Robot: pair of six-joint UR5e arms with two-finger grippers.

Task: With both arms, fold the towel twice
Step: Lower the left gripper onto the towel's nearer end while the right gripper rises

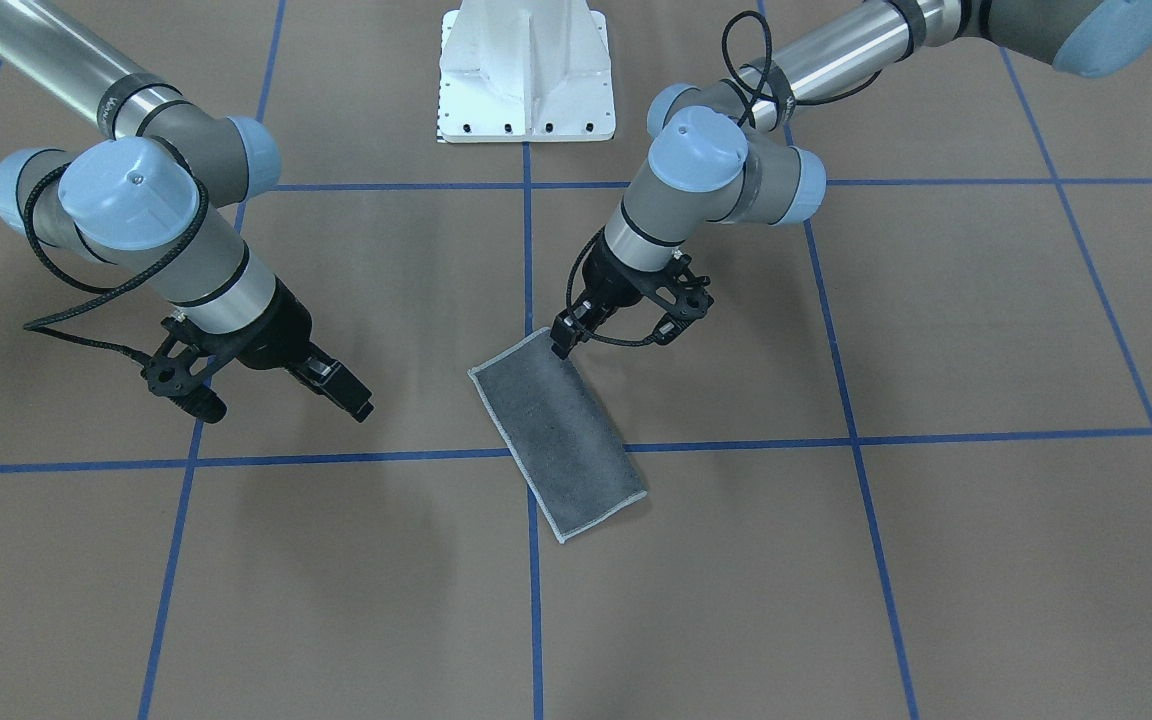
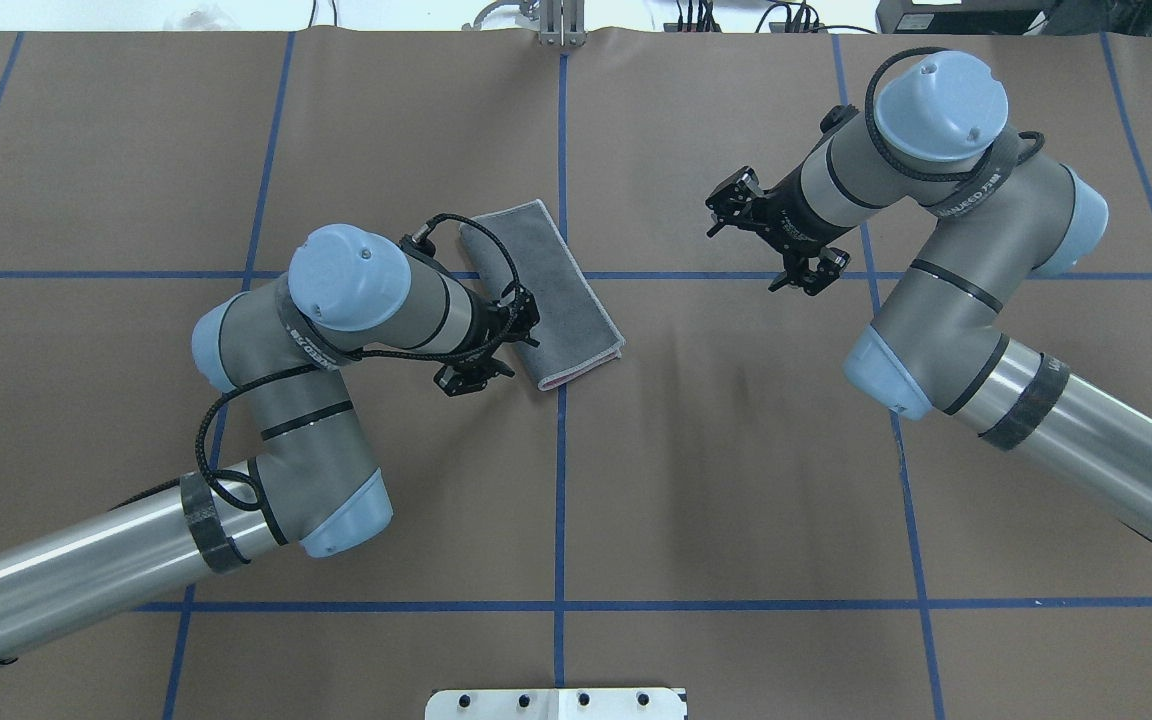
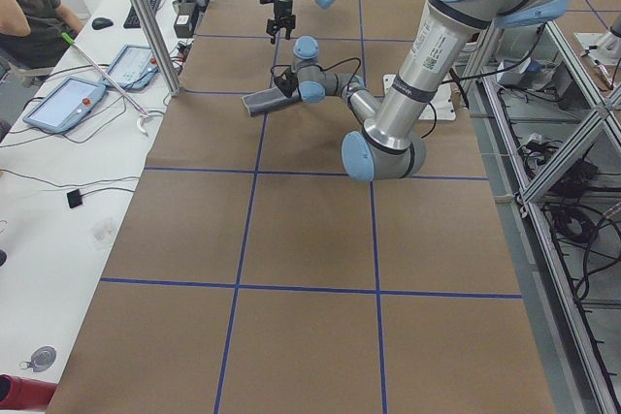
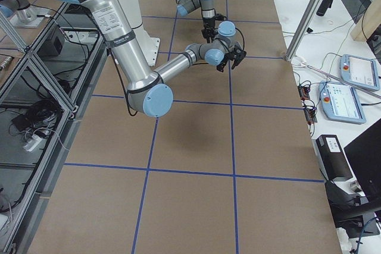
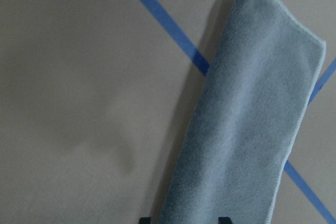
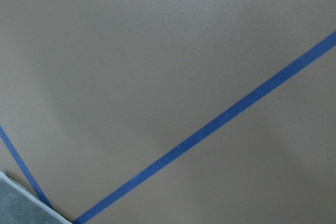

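The towel (image 1: 558,440) lies flat on the table, folded into a long grey strip with light edging, slanted across a blue tape line. A thin pink edge shows at its near end in the overhead view, where the towel (image 2: 548,290) sits near the middle. My left gripper (image 1: 564,343) is down at the strip's robot-side corner. It is open, its fingertips (image 5: 224,219) apart with the towel (image 5: 247,119) running away between them. My right gripper (image 1: 348,392) hangs open and holds nothing, well off to the towel's other side. Only a towel corner (image 6: 21,208) shows in the right wrist view.
Blue tape lines (image 2: 561,480) grid the brown table cover. The white pedestal base (image 1: 526,75) stands at the robot's side. Beyond the table's far edge a white desk holds tablets (image 3: 63,104). A metal post (image 3: 146,16) rises there, with a person (image 3: 29,7) seated behind it.
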